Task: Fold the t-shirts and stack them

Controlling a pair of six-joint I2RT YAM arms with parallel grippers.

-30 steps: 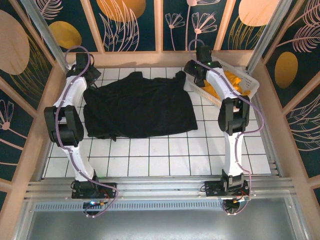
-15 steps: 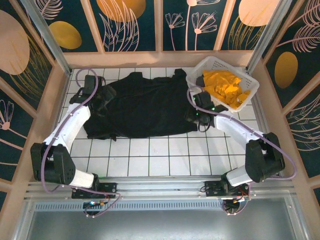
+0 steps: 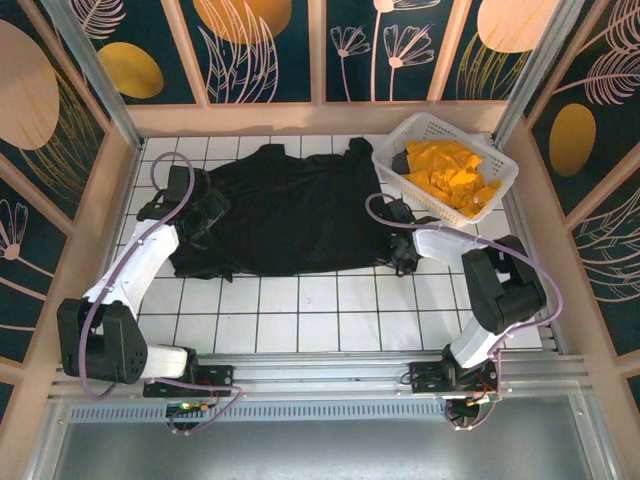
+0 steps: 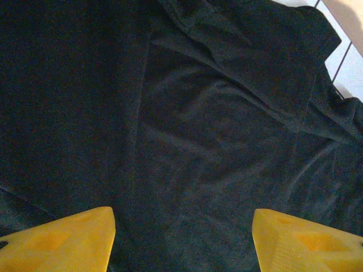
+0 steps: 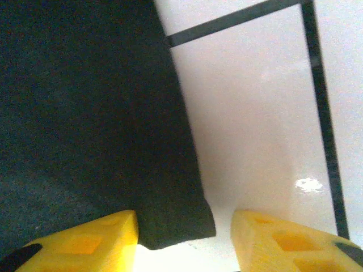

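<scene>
Parted, empty over the black t-shirt (image 3: 290, 210) — left gripper (image 4: 181, 241). Parted, empty astride its near-right corner — right gripper (image 5: 184, 232), bare table (image 5: 255, 113) beside

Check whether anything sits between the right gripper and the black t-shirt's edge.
Nothing visible does. The right gripper is down at the table astride the black t-shirt's edge near its corner, jaws open, with bare white tile beside it.

Robot test cell: white tiled table (image 3: 300, 300), aluminium rail (image 3: 320, 372), leaf-patterned panel walls (image 3: 262, 60).
</scene>
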